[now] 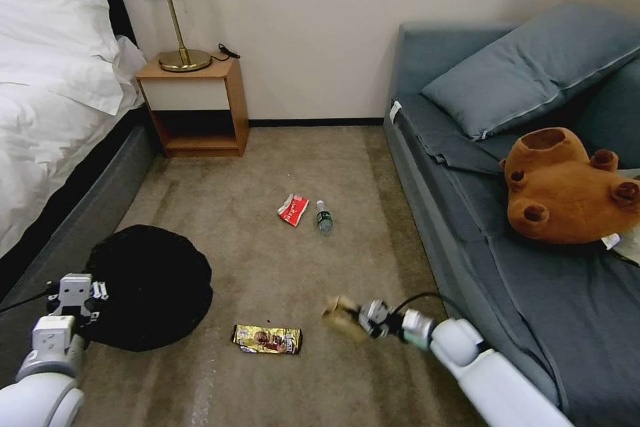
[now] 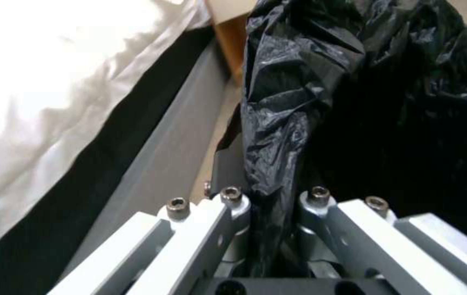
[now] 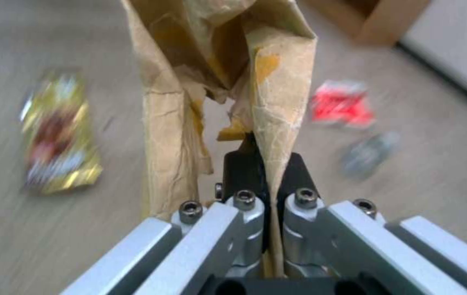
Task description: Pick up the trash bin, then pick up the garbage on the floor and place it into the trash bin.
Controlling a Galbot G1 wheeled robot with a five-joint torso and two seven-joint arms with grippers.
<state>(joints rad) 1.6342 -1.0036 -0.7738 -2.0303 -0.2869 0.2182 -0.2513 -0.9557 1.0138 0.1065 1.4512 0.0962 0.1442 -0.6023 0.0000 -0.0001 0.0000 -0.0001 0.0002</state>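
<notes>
The left gripper (image 1: 99,293) is gripping the rim of the trash bin (image 1: 150,287) beside the bed (image 1: 47,127). The right gripper (image 1: 353,317) is holding a crumpled brown paper bag (image 1: 339,315) above the carpet, near the gold wrapper (image 1: 267,339). The red packet (image 1: 293,209) and bottle (image 1: 324,217) are lying farther off.

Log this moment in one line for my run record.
left gripper: shut on trash bin | right gripper: shut on paper bag | floor: wrapper, packet, bottle

Plush bear (image 1: 567,187) on sofa (image 1: 533,293); lamp (image 1: 175,7) on nightstand (image 1: 197,103).
</notes>
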